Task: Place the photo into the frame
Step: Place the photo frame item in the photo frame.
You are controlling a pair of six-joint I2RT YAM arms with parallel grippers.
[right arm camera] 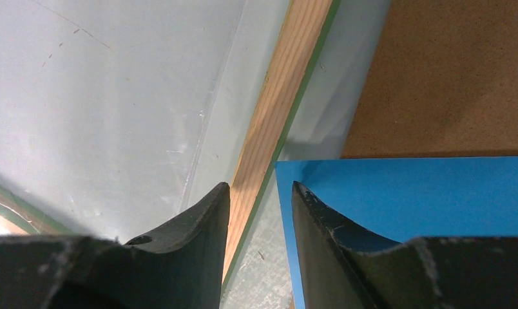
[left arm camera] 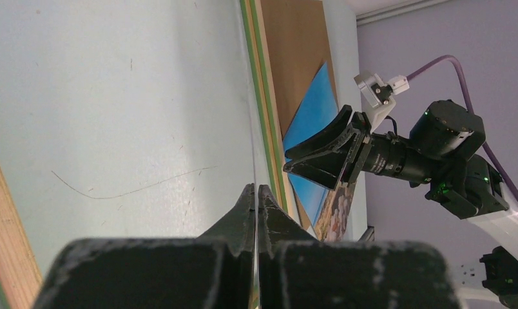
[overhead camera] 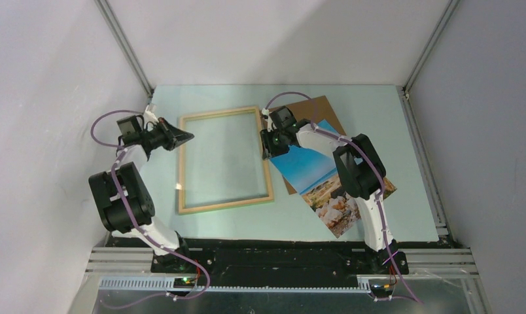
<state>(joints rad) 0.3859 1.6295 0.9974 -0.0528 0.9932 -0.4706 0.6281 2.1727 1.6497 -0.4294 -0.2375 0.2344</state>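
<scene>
Nearest the arm bases lies the rocky end of the photo (overhead camera: 306, 171), face up on the worktop (overhead camera: 378, 131) just right of the frame (overhead camera: 224, 205), partly under the right arm. Its long axis runs diagonally, rocks near and to the right, sky far and to the left, with the sky corner just beside the frame's right rail. The frame lies flat, pale wood up, its long axis roughly near to far.

The print looks light, thin and bendy (easy to crease), so that free sky corner, where it sticks out past the brown backing board (overhead camera: 322, 108), seems the best place to pinch it.

The right end effector (right arm camera: 260, 185) hangs at that corner, fingers apart, clamping nothing. The left end effector (left arm camera: 256, 188), fingers pressed together, sits by the frame's far left corner.
</scene>
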